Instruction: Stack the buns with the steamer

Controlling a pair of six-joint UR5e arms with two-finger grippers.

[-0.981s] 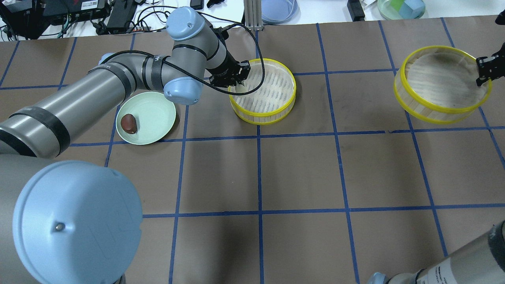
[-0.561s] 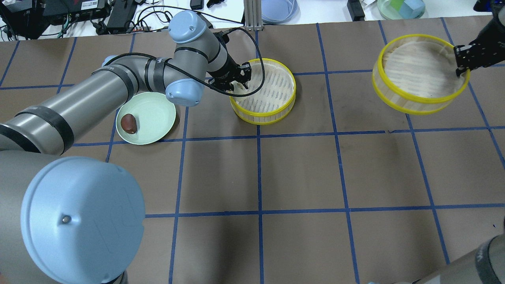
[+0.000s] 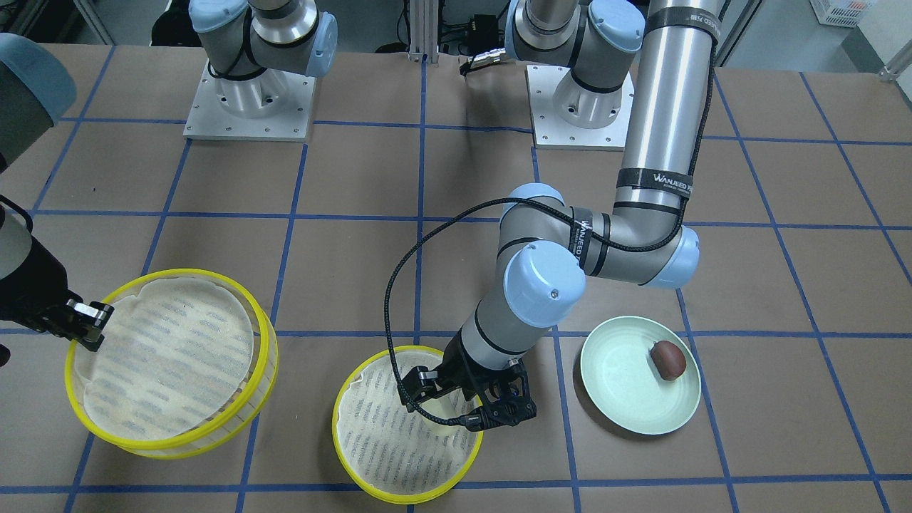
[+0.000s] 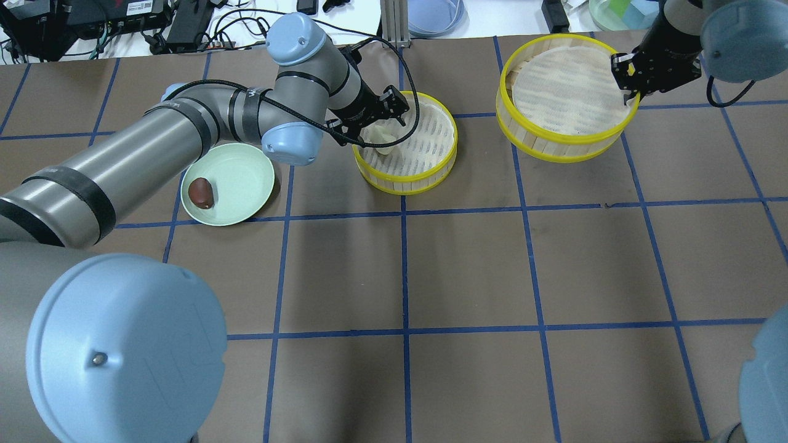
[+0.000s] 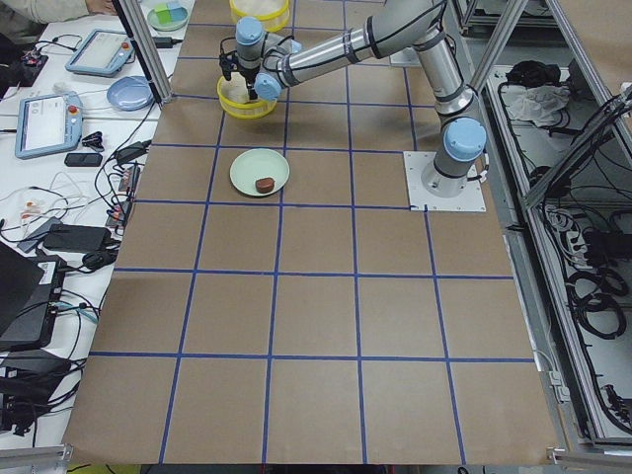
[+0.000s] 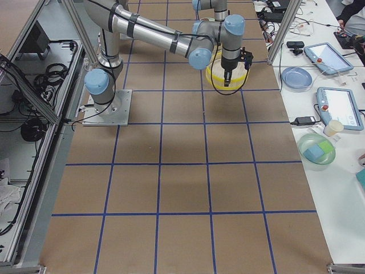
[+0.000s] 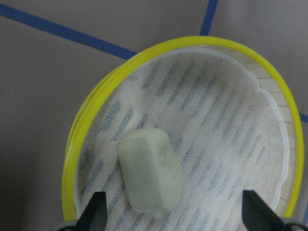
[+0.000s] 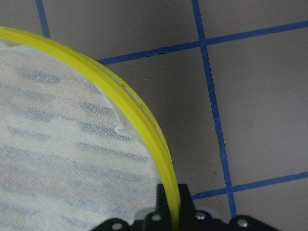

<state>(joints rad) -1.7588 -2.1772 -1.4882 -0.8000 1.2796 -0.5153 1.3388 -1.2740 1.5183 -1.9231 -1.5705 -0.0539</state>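
The pale cream bun (image 4: pixel 383 140) lies on the cloth inside the near steamer tier (image 4: pixel 425 179), close to its left rim. My left gripper (image 4: pixel 372 120) hovers just above it, open and empty. In the left wrist view the bun (image 7: pixel 150 175) lies between the spread fingertips (image 7: pixel 94 214). The dark reddish-brown bun (image 4: pixel 201 192) sits on the mint-green plate (image 4: pixel 243 178). My right gripper (image 4: pixel 625 80) is shut on the right rim of the second steamer tier (image 4: pixel 554 147) and holds it tilted off the table. The pinched rim (image 8: pixel 130 101) shows in the right wrist view.
The left arm's elbow (image 4: pixel 289 138) hangs beside the plate. A white bench behind the table holds cables, a blue dish (image 4: pixel 434 15) and a green bowl (image 4: pixel 622 15). An aluminium post (image 4: pixel 394 24) stands at the back edge. Blue tape lines grid the brown table.
The right gripper has carried the second tier left and toward the back, nearer the first tier. The left gripper has opened, and the cream bun now lies uncovered in the first tier.
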